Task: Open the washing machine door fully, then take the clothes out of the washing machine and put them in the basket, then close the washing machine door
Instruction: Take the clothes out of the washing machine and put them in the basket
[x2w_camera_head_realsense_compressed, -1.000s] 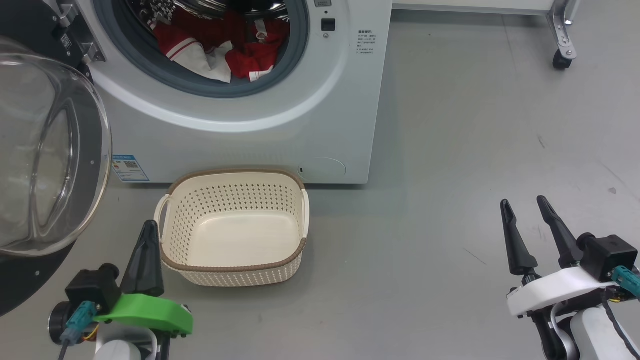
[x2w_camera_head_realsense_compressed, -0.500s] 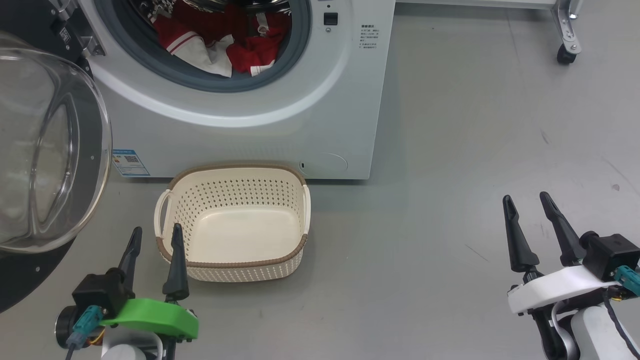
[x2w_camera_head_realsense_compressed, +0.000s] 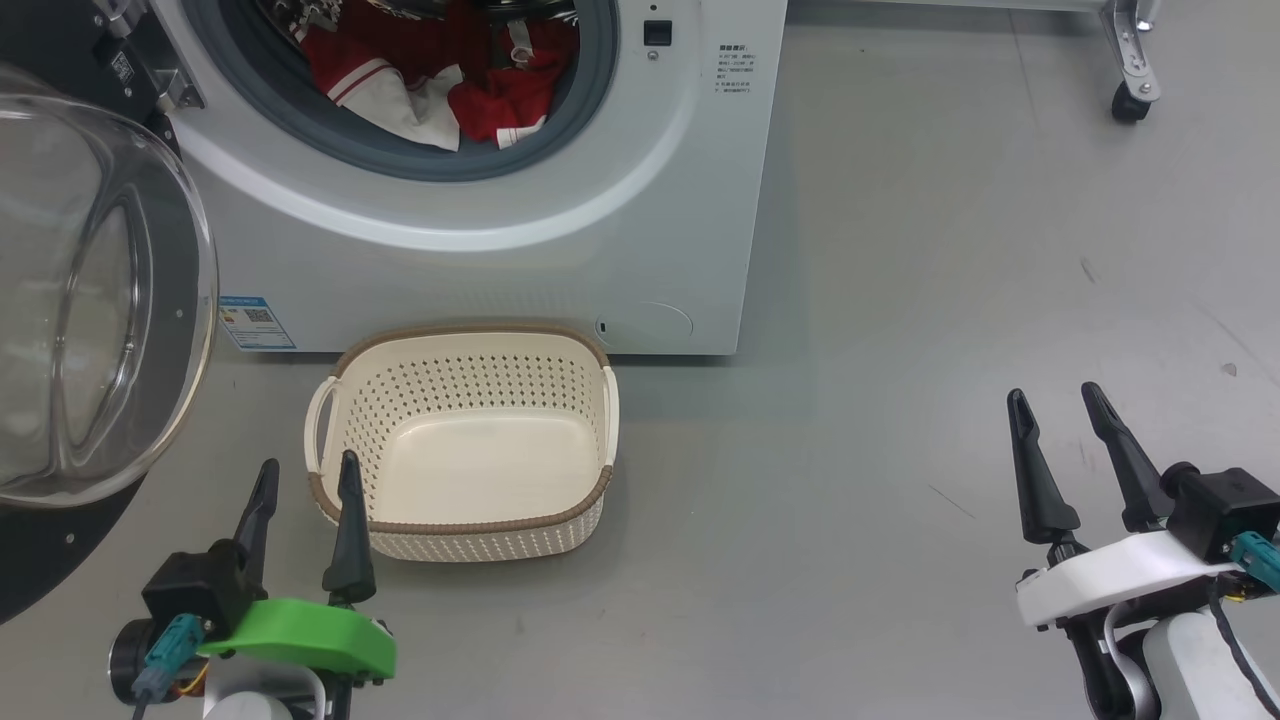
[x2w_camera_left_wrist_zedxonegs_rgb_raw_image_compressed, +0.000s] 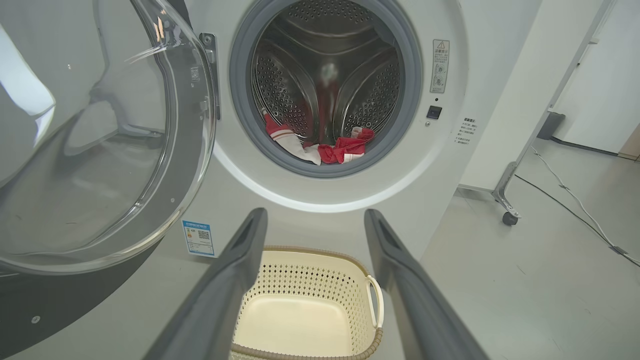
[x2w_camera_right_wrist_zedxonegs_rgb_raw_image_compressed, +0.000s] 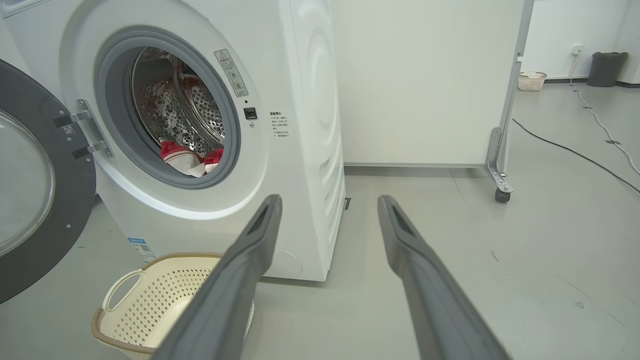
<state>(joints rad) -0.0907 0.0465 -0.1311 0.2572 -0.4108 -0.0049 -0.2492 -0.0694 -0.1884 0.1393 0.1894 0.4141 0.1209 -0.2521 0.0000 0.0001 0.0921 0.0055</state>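
Grey floor (x2w_camera_head_realsense_compressed: 900, 300): basket (x2w_camera_head_realsense_compressed: 470, 528) empty before washing machine (x2w_camera_head_realsense_compressed: 500, 270); clothes (x2w_camera_head_realsense_compressed: 430, 70) heaped in drum (x2w_camera_left_wrist_zedxonegs_rgb_raw_image_compressed: 300, 75); door (x2w_camera_head_realsense_compressed: 90, 300) wide open. Spread wide, holding nothing: left claw (x2w_camera_head_realsense_compressed: 308, 462), right claw (x2w_camera_head_realsense_compressed: 1054, 392).

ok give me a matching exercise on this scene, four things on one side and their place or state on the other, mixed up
Things:
1. washing machine door
2. clothes
3. basket
4. left hand

Place or state:
a. empty, standing on the floor
b. fingers apart, holding nothing
c. swung open to the side
d. lying inside the washing machine

Pairs: 1-c, 2-d, 3-a, 4-b
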